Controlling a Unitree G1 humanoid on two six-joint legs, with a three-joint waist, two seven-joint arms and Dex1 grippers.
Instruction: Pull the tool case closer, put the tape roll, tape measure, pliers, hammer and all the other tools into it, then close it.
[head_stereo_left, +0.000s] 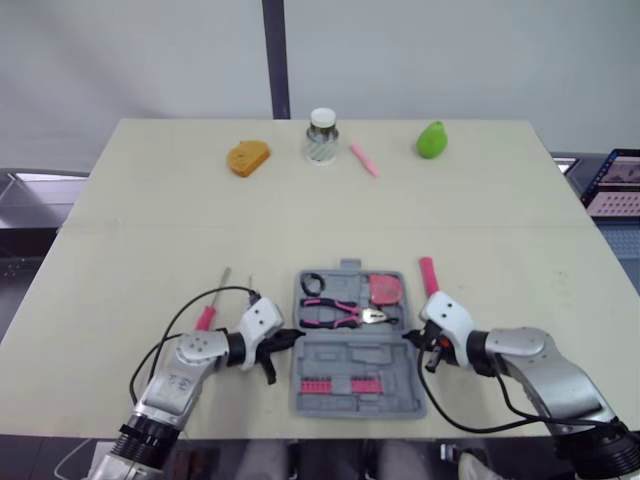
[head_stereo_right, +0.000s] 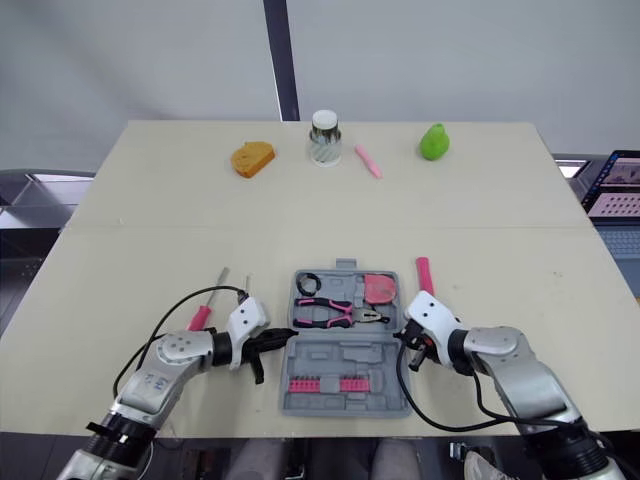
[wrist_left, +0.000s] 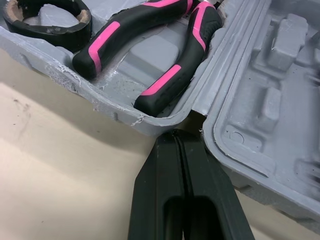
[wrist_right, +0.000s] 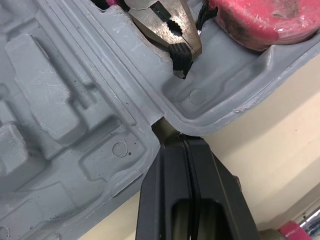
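1. A pink-handled screwdriver (head_stereo_left: 206, 317) lies on the pale beige table (head_stereo_left: 150, 220), left of the case.
2. The left gripper (wrist_left: 182, 142) has its black fingers pressed together, holding nothing. Its tips sit at the hinge notch on the case's left edge.
3. The open grey plastic tool case (head_stereo_left: 370, 355) lies at the centre, near the table's front edge. Its far half holds a black tape roll (head_stereo_left: 311, 283), pink-and-black pliers (head_stereo_left: 335, 313) and a pink tape measure (head_stereo_left: 385, 288).
4. The right gripper (wrist_right: 182, 137) is likewise closed and empty, with its tips at the right hinge notch.
5. A pink tool handle (head_stereo_left: 428, 272) lies on the table just beyond that gripper, outside the case.
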